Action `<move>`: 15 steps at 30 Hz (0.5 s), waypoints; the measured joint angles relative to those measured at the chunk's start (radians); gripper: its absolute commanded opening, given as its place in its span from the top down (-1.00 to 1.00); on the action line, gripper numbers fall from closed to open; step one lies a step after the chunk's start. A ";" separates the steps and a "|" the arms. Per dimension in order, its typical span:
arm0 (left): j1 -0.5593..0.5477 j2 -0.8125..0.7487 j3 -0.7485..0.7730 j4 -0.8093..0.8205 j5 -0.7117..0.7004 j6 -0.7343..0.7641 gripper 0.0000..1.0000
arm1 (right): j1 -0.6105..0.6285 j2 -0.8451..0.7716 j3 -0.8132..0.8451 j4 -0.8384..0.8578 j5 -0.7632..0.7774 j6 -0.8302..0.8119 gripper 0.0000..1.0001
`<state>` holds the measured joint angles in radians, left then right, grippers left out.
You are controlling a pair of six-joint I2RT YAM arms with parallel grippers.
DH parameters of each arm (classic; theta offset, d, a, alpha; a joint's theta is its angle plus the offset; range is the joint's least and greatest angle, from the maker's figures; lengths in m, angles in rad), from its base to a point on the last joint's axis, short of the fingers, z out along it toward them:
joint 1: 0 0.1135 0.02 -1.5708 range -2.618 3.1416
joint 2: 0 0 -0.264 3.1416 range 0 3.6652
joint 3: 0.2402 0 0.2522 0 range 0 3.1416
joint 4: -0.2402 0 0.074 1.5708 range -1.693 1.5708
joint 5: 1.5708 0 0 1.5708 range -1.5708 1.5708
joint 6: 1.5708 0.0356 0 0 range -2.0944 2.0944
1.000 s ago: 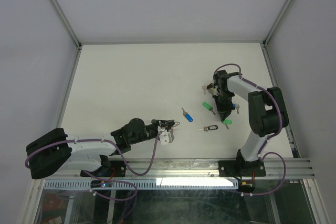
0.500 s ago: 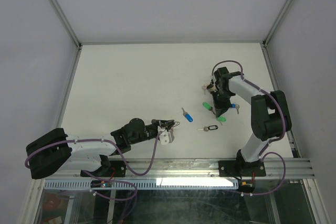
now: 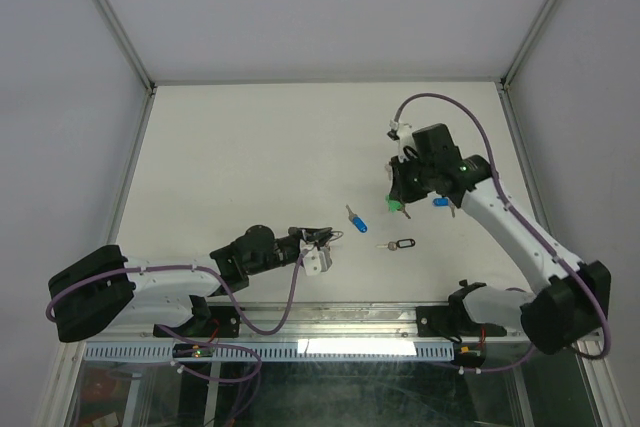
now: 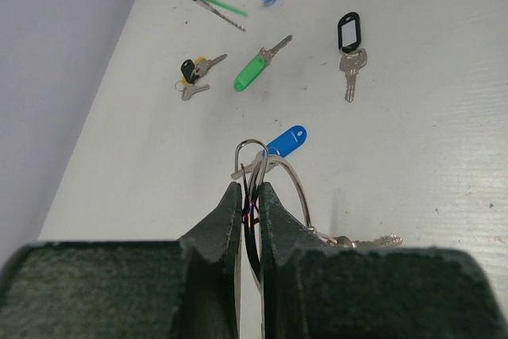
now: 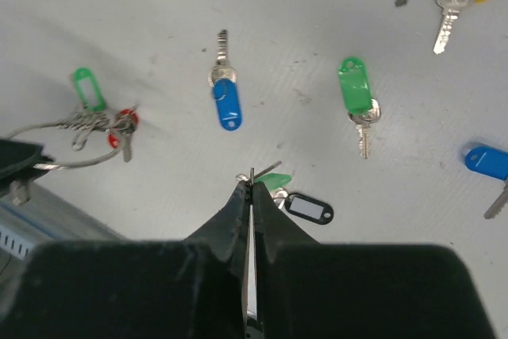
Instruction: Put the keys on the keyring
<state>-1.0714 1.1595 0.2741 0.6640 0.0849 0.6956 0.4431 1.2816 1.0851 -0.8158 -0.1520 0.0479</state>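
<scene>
From above, we see the left gripper at seven o'clock on the table and the right gripper at three. On our left wrist, the jaws clamp the keyring, with a blue key just beyond at one o'clock. On our right wrist, the jaws pinch a green-capped key, and the keyring lies at nine.

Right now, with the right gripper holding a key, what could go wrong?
The right gripper seems to pinch the green key only at its fingertips, so it may twist or drop. The left gripper holds the keyring by thin wire; it could swivel when pushed.
</scene>
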 measured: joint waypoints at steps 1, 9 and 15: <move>0.000 -0.002 0.000 0.001 0.000 0.000 1.00 | 0.011 -0.057 -0.021 0.022 -0.029 -0.006 1.00; 0.000 -0.038 -0.004 0.030 -0.006 -0.005 1.00 | 0.040 -0.344 -0.147 0.117 -0.213 -0.029 1.00; 0.000 -0.044 -0.017 0.049 -0.006 -0.004 1.00 | 0.040 -0.351 -0.156 0.143 -0.330 -0.027 1.00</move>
<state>-1.0714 1.1152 0.2573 0.7132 0.0792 0.6914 0.4835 0.9310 0.9287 -0.6727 -0.4820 0.0208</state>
